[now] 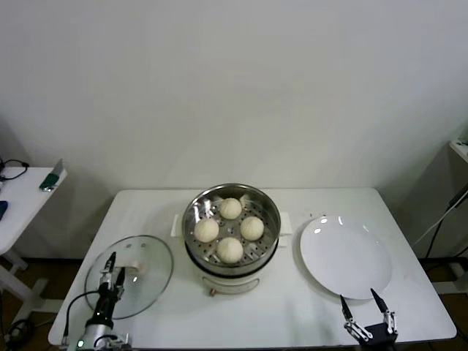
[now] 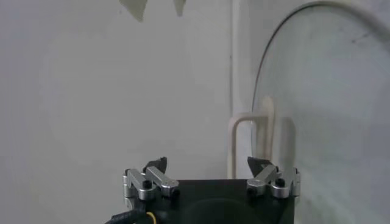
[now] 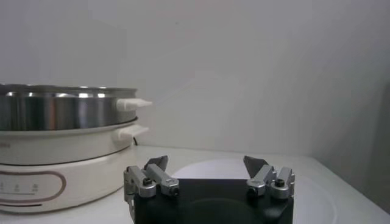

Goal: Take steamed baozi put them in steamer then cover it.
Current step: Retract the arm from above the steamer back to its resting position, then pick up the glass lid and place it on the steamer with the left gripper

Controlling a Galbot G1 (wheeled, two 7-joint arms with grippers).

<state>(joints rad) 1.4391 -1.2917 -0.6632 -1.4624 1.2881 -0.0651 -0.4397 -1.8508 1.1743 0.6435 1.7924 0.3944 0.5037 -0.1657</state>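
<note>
left end effector (image 1: 112, 271) open over cover (image 1: 150, 272), right end effector (image 1: 363, 309) open

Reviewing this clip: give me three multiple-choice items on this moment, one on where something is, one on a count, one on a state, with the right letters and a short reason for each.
1. Where does the cover lie?
A. on the steamer
B. on the table, on the robot's left of the steamer
C. on the white plate

2. How many steamed baozi are in the steamer?
A. two
B. three
C. four

3. How does the left gripper stand?
A. open, above the cover's near edge
B. shut on the cover's handle
C. shut on a baozi

Answers:
1 B, the glass cover rests flat on the table beside the pot.
2 C, four buns sit on the perforated tray.
3 A, its fingers are spread and hold nothing. The right gripper waits open by the white plate.
</note>
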